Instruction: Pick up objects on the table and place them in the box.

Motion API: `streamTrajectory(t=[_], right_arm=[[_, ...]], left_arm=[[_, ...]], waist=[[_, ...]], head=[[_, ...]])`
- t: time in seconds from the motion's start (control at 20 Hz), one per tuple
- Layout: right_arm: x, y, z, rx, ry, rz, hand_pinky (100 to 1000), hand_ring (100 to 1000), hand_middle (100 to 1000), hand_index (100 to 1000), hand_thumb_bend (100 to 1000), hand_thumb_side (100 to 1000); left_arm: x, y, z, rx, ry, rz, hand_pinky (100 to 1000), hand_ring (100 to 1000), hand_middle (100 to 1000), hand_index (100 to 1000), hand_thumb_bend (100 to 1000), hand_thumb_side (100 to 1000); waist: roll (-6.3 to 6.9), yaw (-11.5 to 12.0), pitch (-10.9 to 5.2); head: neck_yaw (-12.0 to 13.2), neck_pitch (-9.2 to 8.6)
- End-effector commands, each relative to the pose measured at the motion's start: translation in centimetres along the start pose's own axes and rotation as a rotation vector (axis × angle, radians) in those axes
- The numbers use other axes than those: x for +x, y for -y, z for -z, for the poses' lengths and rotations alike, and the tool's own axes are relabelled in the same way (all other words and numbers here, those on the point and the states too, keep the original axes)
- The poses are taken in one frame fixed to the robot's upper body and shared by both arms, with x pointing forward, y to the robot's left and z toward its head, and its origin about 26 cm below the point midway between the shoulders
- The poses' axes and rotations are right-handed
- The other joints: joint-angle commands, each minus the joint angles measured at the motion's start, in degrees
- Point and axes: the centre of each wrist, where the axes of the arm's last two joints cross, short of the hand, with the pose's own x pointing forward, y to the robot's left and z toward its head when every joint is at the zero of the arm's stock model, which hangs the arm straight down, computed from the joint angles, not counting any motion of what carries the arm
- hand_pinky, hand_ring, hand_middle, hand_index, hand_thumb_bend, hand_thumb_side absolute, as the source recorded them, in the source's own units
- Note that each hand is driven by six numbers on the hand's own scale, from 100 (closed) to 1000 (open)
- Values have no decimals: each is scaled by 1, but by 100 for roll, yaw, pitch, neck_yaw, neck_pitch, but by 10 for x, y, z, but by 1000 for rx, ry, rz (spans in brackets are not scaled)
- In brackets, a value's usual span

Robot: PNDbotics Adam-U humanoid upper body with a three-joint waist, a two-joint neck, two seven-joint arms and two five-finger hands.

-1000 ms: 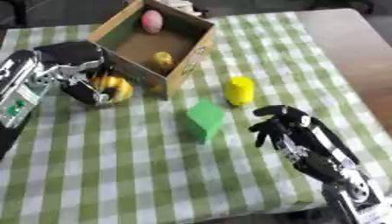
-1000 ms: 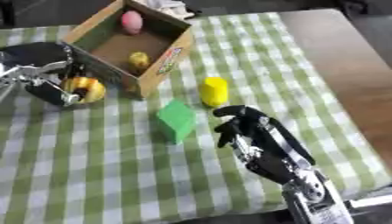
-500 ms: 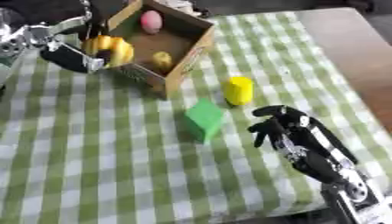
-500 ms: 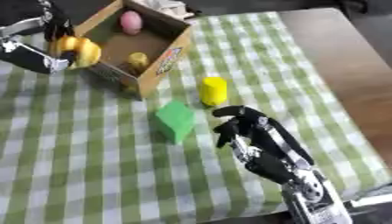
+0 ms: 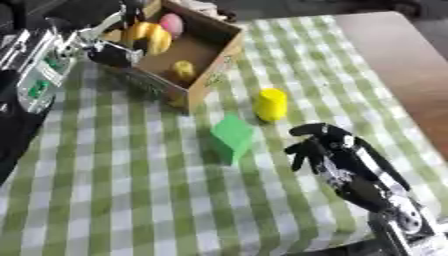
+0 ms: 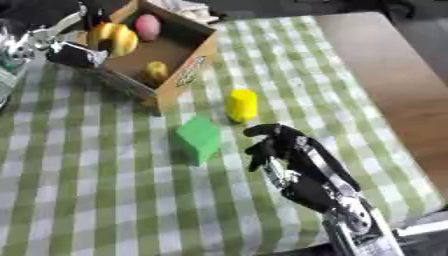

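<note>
red marking on the box (image 6: 193, 64), unreadable.

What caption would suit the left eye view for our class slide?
Left hand holds a yellow fruit over the box; green block and yellow cylinder wait beside the right hand.

light: even, soft | shadows: faint | focus: blurry throughout | glare: none

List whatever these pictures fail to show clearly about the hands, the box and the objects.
- Left robot hand: blurred in both views, so its hold on the yellow fruit over the box is unclear.
- Small yellow object inside the box: too blurred to identify.
- Box's near inner floor: hidden by its front wall.
- Right robot hand: dark fingers merge, so their curl is uncertain.
- Green block and yellow cylinder: undersides unseen.
</note>
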Motion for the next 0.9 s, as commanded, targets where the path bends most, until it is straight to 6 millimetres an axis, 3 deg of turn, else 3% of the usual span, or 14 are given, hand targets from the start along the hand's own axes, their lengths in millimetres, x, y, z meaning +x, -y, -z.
streamTrajectory(t=[0.05, 0.25, 0.3, 0.45, 0.75, 0.9], right_arm=[[5, 1, 3, 13, 21, -4, 723, 467, 258, 763, 100, 520], [5, 1, 4, 13, 24, -2, 723, 467, 258, 762, 100, 521], [5, 1, 3, 11, 23, -2, 723, 467, 258, 763, 100, 521], [5, 1, 3, 8, 23, -4, 723, 468, 261, 763, 100, 521], [4, 3, 3, -6, 19, -11, 724, 472, 288, 764, 100, 521], [4, 4, 3, -16, 18, -17, 724, 476, 332, 765, 100, 520]], left_arm=[[3, -1, 8, 76, -27, 42, 714, 654, 639, 847, 250, 234], [6, 15, 10, 75, -35, 85, 799, 779, 831, 968, 281, 247], [6, 17, 9, 79, -39, 87, 801, 784, 836, 971, 280, 246], [4, 17, 7, 122, -46, 79, 815, 814, 881, 984, 222, 431], [4, 2, -5, 244, -25, 37, 827, 837, 925, 1000, 176, 606], [2, -6, -13, 272, -17, 16, 829, 842, 935, 1000, 201, 675]], waist=[[-1, -11, -104], [1, -21, -96], [0, -21, -94], [2, -10, -89], [13, 40, -86], [15, 63, -86]], head=[[23, -20], [-12, -14], [-30, -12], [-75, -14], [-148, -16], [-172, -31]])
